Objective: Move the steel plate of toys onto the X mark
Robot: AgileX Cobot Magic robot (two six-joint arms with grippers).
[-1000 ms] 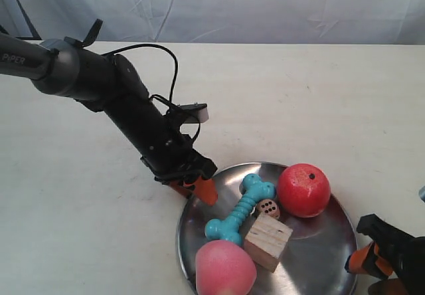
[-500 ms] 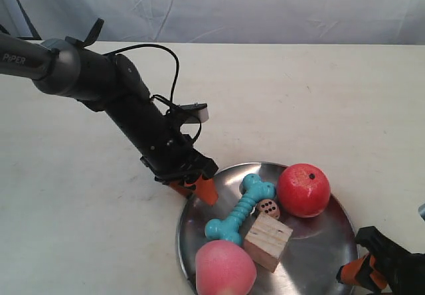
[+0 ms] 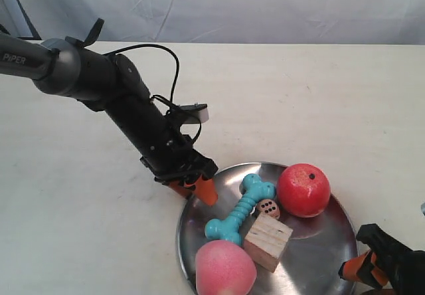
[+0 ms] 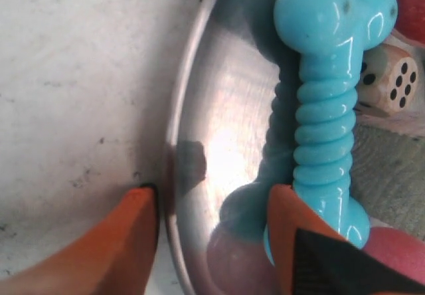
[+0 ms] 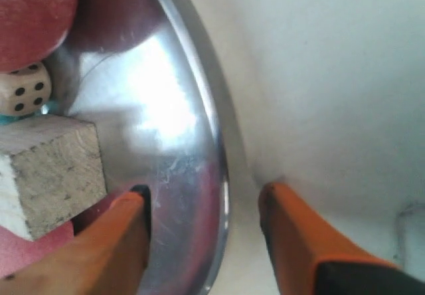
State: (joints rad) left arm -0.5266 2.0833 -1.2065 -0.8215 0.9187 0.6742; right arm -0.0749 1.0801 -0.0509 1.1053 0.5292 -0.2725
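Observation:
The steel plate [image 3: 319, 242] lies on the pale table at the exterior view's lower middle. It holds the teal bone [image 3: 239, 208], red ball [image 3: 303, 190], pink ball [image 3: 224, 268], wooden cube [image 3: 267, 240] and brown die [image 3: 269, 208]. My left gripper [image 3: 194, 189] is open at the plate's far-left rim. In the left wrist view the left gripper [image 4: 212, 198] straddles the plate [image 4: 219, 142], one finger outside, one beside the bone [image 4: 322, 115]. My right gripper [image 5: 202, 198] is open astride the opposite rim of the plate [image 5: 172, 129], near the cube [image 5: 46, 169]. The X mark is not in view.
A white cloth backdrop [image 3: 265, 6] hangs along the table's far edge. A black cable [image 3: 174, 76] loops off the left arm. Bare tabletop [image 3: 319, 102] stretches behind and beside the plate. The right arm [image 3: 398, 265] enters at the lower right corner.
The right gripper dipped lower along the plate's right rim, then rose slightly. The left arm, the plate and the toys have not moved.

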